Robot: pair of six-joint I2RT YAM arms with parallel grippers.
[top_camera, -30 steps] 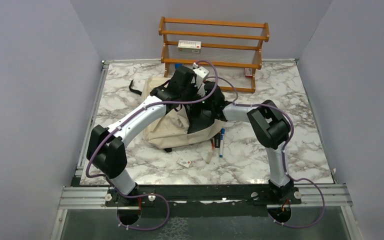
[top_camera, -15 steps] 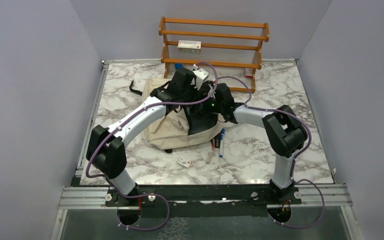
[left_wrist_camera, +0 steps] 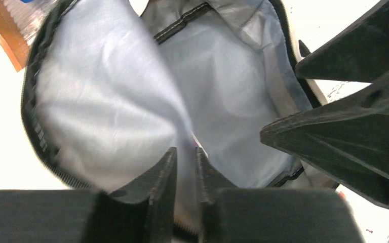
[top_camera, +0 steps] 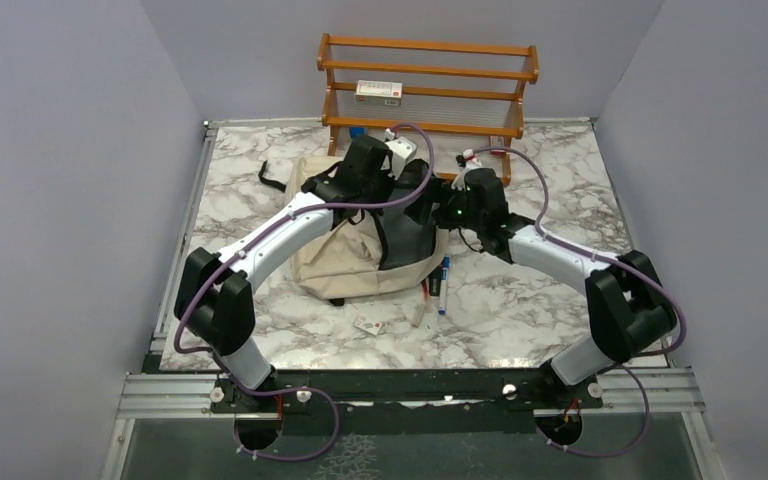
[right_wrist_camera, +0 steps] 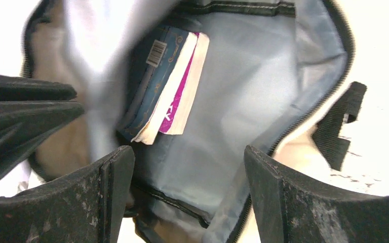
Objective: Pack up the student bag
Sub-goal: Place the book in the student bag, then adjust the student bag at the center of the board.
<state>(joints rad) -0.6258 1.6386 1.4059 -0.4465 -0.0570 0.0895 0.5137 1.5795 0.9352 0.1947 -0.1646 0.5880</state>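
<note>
Arms at work over a cream bag (top_camera: 345, 262): from their bases at the near edge of the marble table (top_camera: 520, 320), we see the left arm (top_camera: 260, 250) and the right arm (top_camera: 560, 255) bend inward and meet above the table's middle. Just ahead of the bases a small white card (top_camera: 370, 325) lies flat, and beyond it a few pens (top_camera: 442, 278) lie side by side, just beside the bag's near right corner. The bag lies left of centre, its zipped mouth open on the right side. In the left wrist view the left gripper (left_wrist_camera: 185, 152) sits at the rim of the mouth, its fingers (left_wrist_camera: 162, 177) nearly together with only a slit between them; a blurred fold of grey lining (left_wrist_camera: 106, 101) runs down into that slit, and we cannot tell whether they pinch it. In the right wrist view the right gripper (right_wrist_camera: 187, 152) hangs over the mouth, fingers (right_wrist_camera: 114, 197) spread wide, the bag's inside showing between them. Two books (right_wrist_camera: 169, 86) lie together against the lining there, one blue with a barcode, one magenta. A black strap (right_wrist_camera: 342, 119) trails off the rim onto the table. Each wrist view also catches the other gripper's dark fingers at its side. At the far edge stands a wooden rack (top_camera: 428, 70), a small box (top_camera: 378, 92) on its middle shelf.
</note>
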